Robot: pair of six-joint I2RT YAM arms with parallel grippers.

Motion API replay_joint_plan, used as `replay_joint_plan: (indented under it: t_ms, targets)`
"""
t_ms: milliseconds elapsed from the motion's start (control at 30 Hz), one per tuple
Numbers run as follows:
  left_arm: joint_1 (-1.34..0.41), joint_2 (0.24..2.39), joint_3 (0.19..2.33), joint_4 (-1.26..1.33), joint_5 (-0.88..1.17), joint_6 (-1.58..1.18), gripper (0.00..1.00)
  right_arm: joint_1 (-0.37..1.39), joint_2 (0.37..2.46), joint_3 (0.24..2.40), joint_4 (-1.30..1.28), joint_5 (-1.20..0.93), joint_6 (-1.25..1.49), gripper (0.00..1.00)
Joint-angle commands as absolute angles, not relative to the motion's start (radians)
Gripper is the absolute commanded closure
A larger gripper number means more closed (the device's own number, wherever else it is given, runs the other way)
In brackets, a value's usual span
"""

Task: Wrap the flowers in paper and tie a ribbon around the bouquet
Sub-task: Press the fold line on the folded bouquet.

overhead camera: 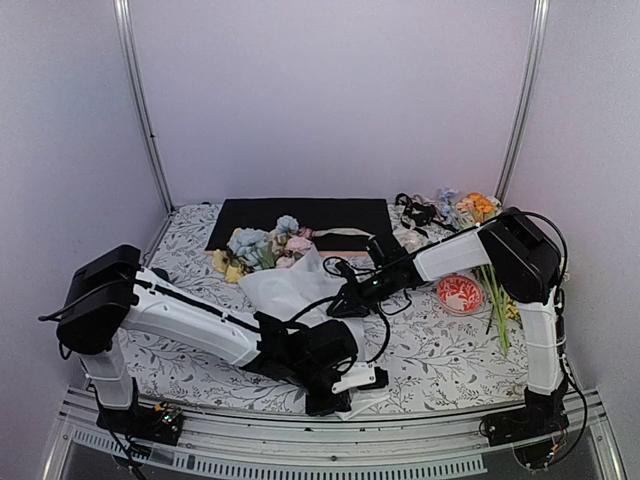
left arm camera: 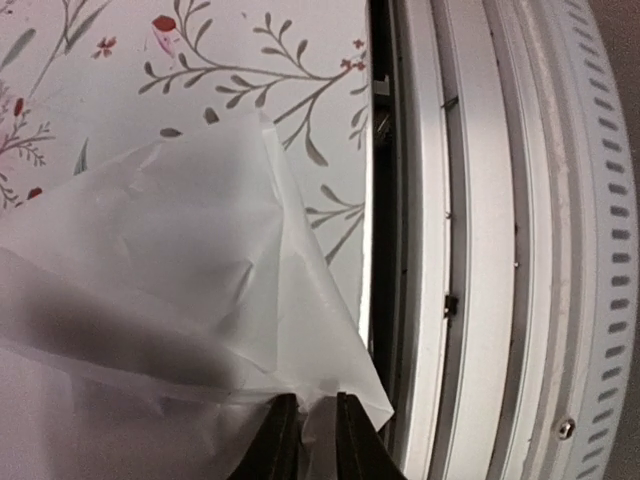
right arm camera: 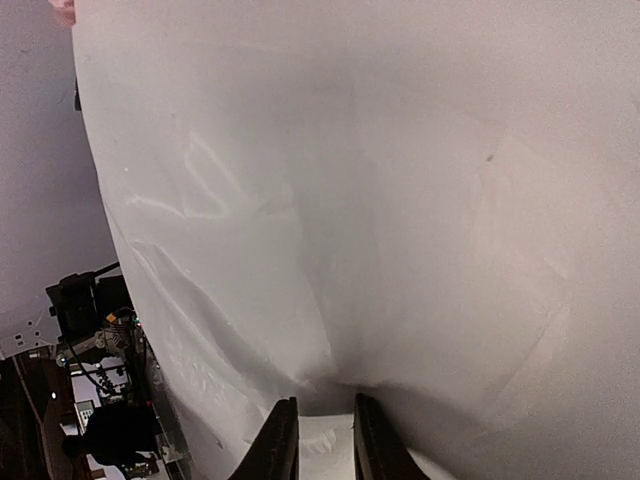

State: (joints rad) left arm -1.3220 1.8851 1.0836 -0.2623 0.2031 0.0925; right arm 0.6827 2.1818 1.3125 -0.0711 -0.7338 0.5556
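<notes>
The flowers (overhead camera: 262, 246), blue, pink and pale yellow blooms, lie at the back left of the floral cloth, with their stems hidden under the paper (overhead camera: 285, 288). This white sheet runs from the blooms toward the near edge, not yet folded over them. My left gripper (overhead camera: 338, 392) is at the near table edge. In the left wrist view it (left arm camera: 316, 405) is slightly open at a corner of the paper (left arm camera: 200, 250). My right gripper (overhead camera: 342, 300) sits mid-sheet, and in its wrist view it (right arm camera: 325, 410) is part open at a pucker of the paper (right arm camera: 350, 200). The ribbon is at the back right.
A black sheet (overhead camera: 300, 214) lies at the back. Orange-and-yellow sprigs (overhead camera: 478, 206) and a black ribbon (overhead camera: 415, 211) are at the back right. A red-and-white disc (overhead camera: 461, 294) and green stems (overhead camera: 497, 300) sit by the right arm. The metal table rail (left arm camera: 470, 250) runs beside my left gripper.
</notes>
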Motion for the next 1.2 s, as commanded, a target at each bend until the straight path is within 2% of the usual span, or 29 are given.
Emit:
replay_joint_plan:
  t_ms: [0,167,233,400,533,600,700,867,1167]
  targets:
    - [-1.366,1.933,1.110,-0.257,0.302,0.132,0.82,0.677,2.240,1.304,-0.096,-0.617,0.547,0.78]
    - [-1.376,1.905,1.124,-0.256,0.331,0.137,0.66,0.677,2.244,1.304,-0.090,-0.599,0.562,0.78]
    - [-1.375,1.879,1.131,-0.260,0.331,0.150,0.63,0.678,2.250,1.303,-0.084,-0.596,0.570,0.78]
    - [-1.356,1.752,1.129,-0.209,0.354,0.157,0.64,0.678,2.248,1.301,-0.080,-0.591,0.582,0.78]
    - [-1.238,1.690,1.039,-0.128,0.343,0.072,0.69,0.678,2.240,1.302,-0.080,-0.586,0.587,0.77]
    - [-1.174,1.687,1.009,-0.115,0.263,0.024,0.70,0.678,2.239,1.305,-0.079,-0.591,0.587,0.77]
    - [-1.112,1.738,1.008,-0.126,0.125,-0.007,0.67,0.678,2.238,1.308,-0.073,-0.607,0.588,0.77]
    - [-1.132,1.904,1.097,-0.117,0.135,0.008,0.64,0.681,2.232,1.327,-0.071,-0.620,0.592,0.77]
    - [-1.219,2.044,1.186,-0.162,0.100,0.068,0.58,0.693,2.219,1.329,-0.051,-0.628,0.625,0.77]
